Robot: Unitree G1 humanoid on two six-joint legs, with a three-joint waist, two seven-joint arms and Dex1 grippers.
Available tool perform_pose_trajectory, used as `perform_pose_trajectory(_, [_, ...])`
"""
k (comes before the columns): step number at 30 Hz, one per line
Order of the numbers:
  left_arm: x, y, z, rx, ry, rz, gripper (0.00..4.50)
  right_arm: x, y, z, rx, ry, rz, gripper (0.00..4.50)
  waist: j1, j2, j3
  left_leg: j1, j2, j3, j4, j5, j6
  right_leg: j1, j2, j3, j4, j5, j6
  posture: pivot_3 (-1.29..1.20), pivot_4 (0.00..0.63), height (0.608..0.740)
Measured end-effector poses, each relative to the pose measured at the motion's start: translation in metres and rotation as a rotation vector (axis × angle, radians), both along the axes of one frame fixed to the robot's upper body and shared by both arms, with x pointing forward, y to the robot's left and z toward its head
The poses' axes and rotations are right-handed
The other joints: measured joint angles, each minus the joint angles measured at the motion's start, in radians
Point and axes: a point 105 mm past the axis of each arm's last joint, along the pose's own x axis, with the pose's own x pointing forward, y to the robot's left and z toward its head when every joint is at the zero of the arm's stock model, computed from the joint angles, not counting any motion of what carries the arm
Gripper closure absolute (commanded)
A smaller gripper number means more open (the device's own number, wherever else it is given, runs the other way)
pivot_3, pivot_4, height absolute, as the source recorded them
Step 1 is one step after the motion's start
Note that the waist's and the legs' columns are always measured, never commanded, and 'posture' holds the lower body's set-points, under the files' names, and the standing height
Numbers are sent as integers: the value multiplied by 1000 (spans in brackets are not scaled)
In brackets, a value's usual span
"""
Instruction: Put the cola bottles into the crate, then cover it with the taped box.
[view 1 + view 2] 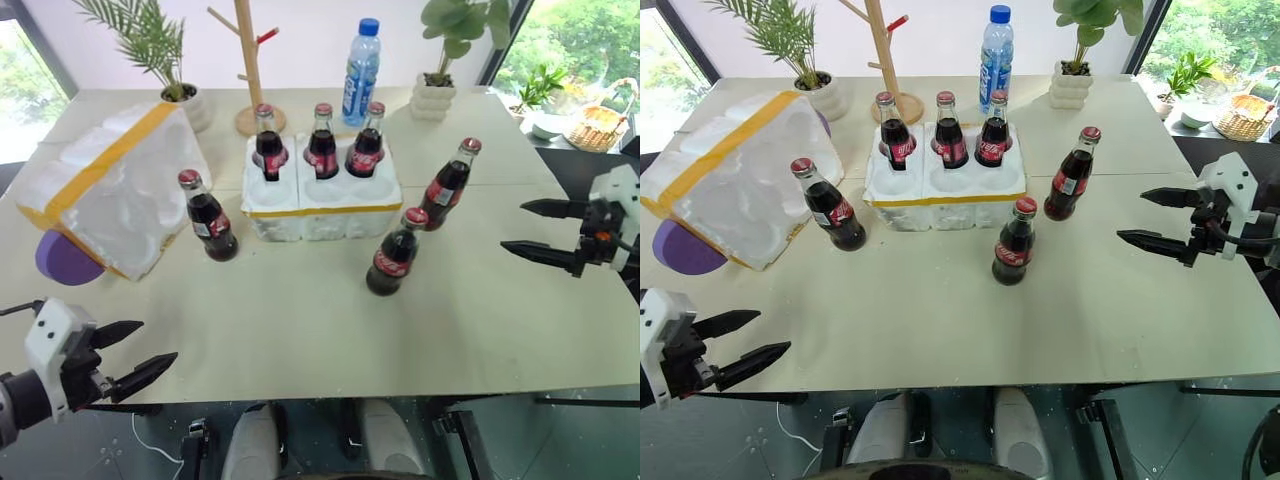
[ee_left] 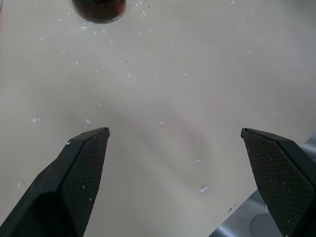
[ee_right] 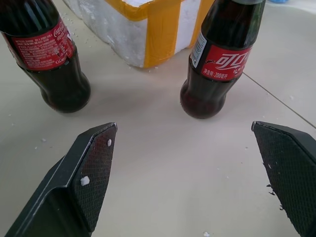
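Both sets of jaws stand wide apart and hold nothing. The left gripper (image 1: 140, 352) hovers over the near left edge of the table (image 1: 300, 330), well away from the bottles. The right gripper (image 1: 518, 228) hangs at the right side, pointing toward two loose bottles: one (image 1: 447, 184) just right of the crate (image 1: 320, 205), one (image 1: 395, 253) in front of it. A third loose bottle (image 1: 207, 216) stands between the crate and the box (image 1: 110, 190), which lies tilted at far left. Three bottles (image 1: 322, 143) sit in the crate's back wells; the front wells are bare. A water bottle (image 1: 361, 72) stands behind the crate.
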Motion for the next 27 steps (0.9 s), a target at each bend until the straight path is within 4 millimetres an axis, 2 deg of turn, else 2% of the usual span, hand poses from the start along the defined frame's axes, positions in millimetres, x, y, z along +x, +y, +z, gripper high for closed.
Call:
perform_pose_trajectory(4, [2,-1,2,7,-9,-14,25,3,1,6,2,-25,-5,0,-1,0,0,0,0,0,0,0,0,0,1,0,0,0,0,0,150,740])
perform_pose_trajectory(10, [12,3,7,37,-58,19,25,4,2,2,14,-18,-11,0,1,0,0,0,0,0,0,0,0,1,1,0,0,0,0,0,150,740])
perform_pose_trajectory(17, [36,9,19,26,-182,96,25,0,-2,4,46,29,-32,0,2,1,0,0,0,0,0,0,0,1,1,0,0,0,0,0,150,740])
perform_pose_trajectory(21, [58,7,30,-8,-265,127,25,-17,3,41,96,12,5,0,4,2,0,0,0,-1,0,0,0,2,1,0,1,0,0,0,150,740])
perform_pose_trajectory(27, [100,-1,34,-40,-341,137,25,-60,48,97,211,16,255,0,3,2,0,3,1,-1,0,0,0,4,2,0,1,0,0,0,150,740])
